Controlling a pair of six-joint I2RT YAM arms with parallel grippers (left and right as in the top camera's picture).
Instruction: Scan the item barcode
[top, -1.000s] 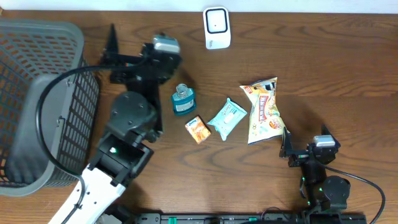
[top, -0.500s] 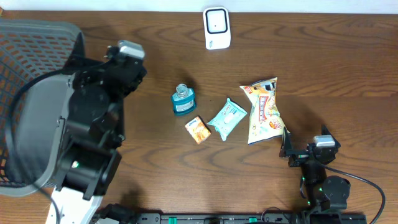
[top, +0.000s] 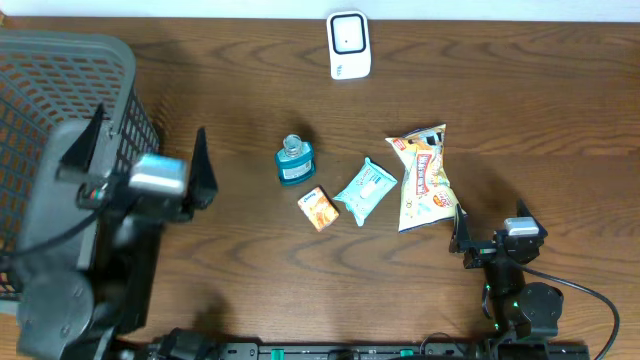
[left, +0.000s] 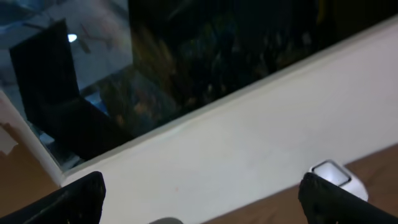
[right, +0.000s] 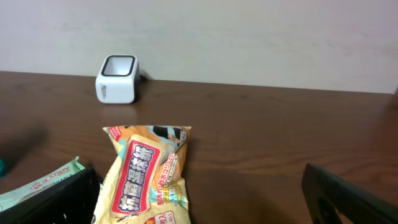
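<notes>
Layout on table (top: 560, 110):
- basket (top: 60, 70) takes up the far-left corner and runs down the left edge.
- scanner (top: 349, 44) at the far edge, about mid-width, well apart from everything else.
- Mid-table cluster, left to right: bottle (top: 295, 162), small box (top: 318, 209), wipes pack (top: 366, 190), snack bag (top: 424, 178).
- The box sits just nearward-right of the bottle and just beside the wipes pack's near-left corner.
- The snack bag lies lengthwise far-to-near, just right of the wipes pack.
- left gripper (top: 148, 140) is above the basket's right side, left of the bottle.
- right gripper (top: 495, 240) is by the near edge, just nearward-right of the snack bag's near end.
</notes>
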